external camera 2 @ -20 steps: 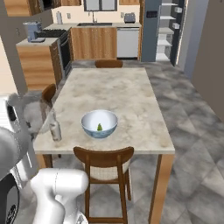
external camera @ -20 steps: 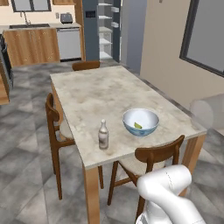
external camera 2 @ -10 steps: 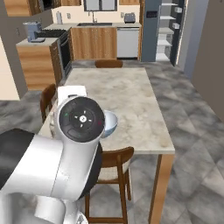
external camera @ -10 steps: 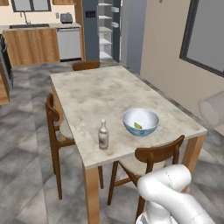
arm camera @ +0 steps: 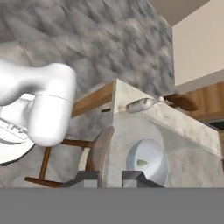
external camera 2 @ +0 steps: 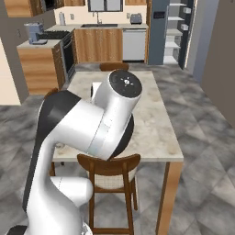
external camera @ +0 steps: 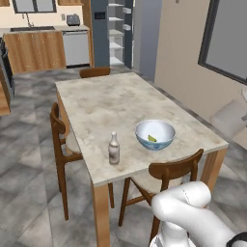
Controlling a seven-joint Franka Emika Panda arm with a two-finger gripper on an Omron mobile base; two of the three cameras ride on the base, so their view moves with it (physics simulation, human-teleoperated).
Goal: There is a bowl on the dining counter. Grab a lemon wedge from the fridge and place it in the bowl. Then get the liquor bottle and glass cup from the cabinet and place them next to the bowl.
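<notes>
Gripper (arm camera: 110,178): hung off the counter's near corner, looking along the top; tips stood close together with a narrow gap.
Cup (arm camera: 102,151): rose as a see-through grey shape from between the tips, closer to one finger; looked pinched by its wall, though the contact itself could not be made out.
Near chair (external camera: 174,170): tucked under the counter's front edge, dark wooden back, pale seat.
Counter (external camera: 101,103): beige marbled top on light wooden legs, set lengthwise away from the base.
Bottle (external camera: 114,148): stood upright on the counter near its front edge, left of the bowl in the left base view, near it but not touching; lay sideways across the rolled hand view.
Bowl (external camera: 155,134): sat on the counter near the middle of its front edge, upright, glossy rim facing up.
Wedge (external camera: 152,138): lay inside the bowl on its bottom, small and yellow.
Side chair (external camera: 59,140): stood at the counter's left long side, back close against the edge.
Far chair (external camera: 94,72): drawn in at the counter's far end.
Fridge (external camera: 99,29): stood beyond the far end against the back wall, door open, pale shelves exposed.
Worktop (external camera: 43,30): ran left of the fridge over wooden cupboards.
Toaster (external camera: 73,20): sat on the worktop near the fridge.
</notes>
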